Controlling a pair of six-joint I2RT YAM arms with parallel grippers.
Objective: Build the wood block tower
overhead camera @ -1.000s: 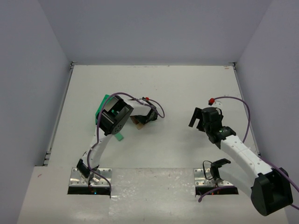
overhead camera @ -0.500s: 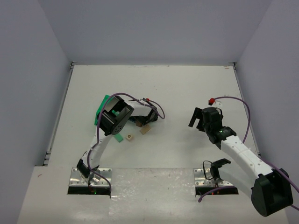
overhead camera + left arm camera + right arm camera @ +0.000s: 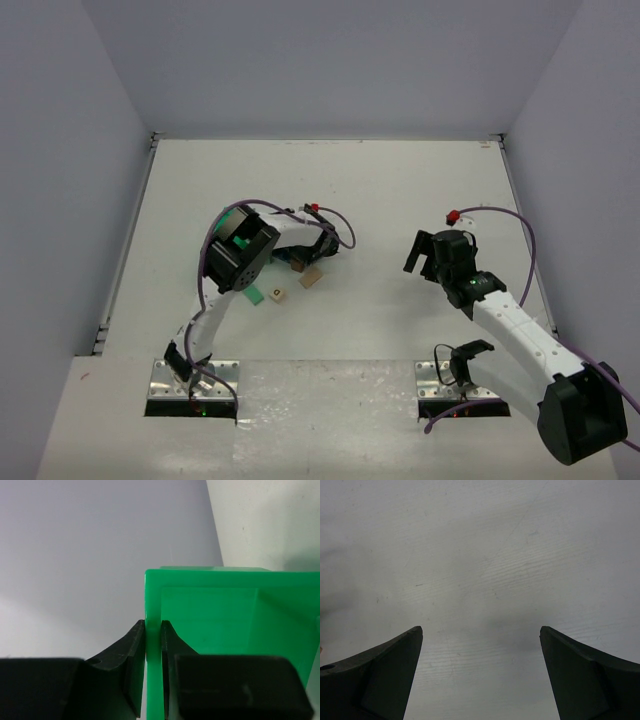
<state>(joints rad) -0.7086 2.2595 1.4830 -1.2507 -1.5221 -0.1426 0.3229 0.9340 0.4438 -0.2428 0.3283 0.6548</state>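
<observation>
My left gripper (image 3: 153, 625) is shut on the thin side wall of the green plastic bin (image 3: 225, 615), one finger on each side of it. From above the bin (image 3: 237, 222) shows only as a green patch behind the left arm's elbow. Loose wooden blocks lie on the table beside that arm: a green block (image 3: 255, 295), a tan cube (image 3: 277, 296), a tan-brown block (image 3: 310, 277) and a blue piece (image 3: 297, 266). No wood block tower stands in view. My right gripper (image 3: 481, 630) hangs open over bare table, well to the right of the blocks (image 3: 424, 256).
The white table (image 3: 400, 190) is walled in by purple-grey panels at the back and both sides. A purple cable loops over each arm. Metal base plates (image 3: 195, 378) sit at the near edge.
Several blocks have come out onto the table below the left arm, where only a green block and a brown heap under the wrist showed before. The left elbow has shifted slightly. The right arm has not moved.
</observation>
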